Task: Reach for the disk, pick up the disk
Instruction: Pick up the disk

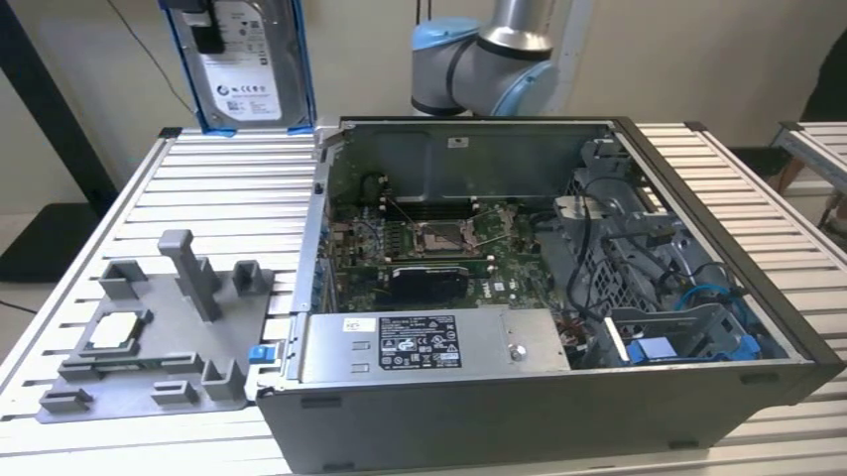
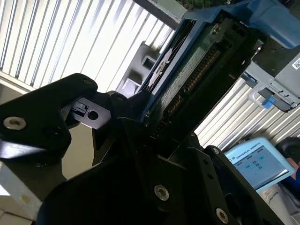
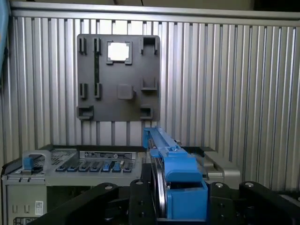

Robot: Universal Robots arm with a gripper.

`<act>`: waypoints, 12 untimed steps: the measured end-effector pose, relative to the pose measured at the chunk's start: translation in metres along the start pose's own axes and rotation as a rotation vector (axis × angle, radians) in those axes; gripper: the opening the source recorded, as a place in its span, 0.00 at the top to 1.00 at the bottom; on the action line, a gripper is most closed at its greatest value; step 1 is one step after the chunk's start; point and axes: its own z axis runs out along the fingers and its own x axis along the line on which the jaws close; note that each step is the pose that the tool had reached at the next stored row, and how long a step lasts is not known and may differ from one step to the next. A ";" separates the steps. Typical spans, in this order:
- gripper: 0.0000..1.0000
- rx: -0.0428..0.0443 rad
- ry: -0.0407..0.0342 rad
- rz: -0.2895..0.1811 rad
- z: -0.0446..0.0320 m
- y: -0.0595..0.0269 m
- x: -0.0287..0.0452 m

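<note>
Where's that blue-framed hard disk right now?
The disk is held upright in the gripper, at the exterior view's top left, beyond the grey tray and left of the open computer case.

Disk (image 1: 252,74): silver metal; frame (image 3: 180,168): smooth blue plastic.

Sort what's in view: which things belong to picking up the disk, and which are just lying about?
Job in hand:
disk, held upright above the table
end effector, shut on the disk

Lying about:
open computer case
power supply box inside it
grey fixture plate
pale square chip on that plate
slatted table
</note>
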 end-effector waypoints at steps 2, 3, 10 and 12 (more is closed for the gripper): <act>1.00 -0.0004 0.0000 0.000 -0.0001 -0.0087 0.0000; 1.00 -0.0007 0.0000 0.000 -0.0001 -0.0135 0.0000; 1.00 -0.0023 0.0000 0.000 -0.0004 -0.0455 -0.0001; 1.00 -0.0028 -0.0001 0.000 -0.0004 -0.0542 -0.0002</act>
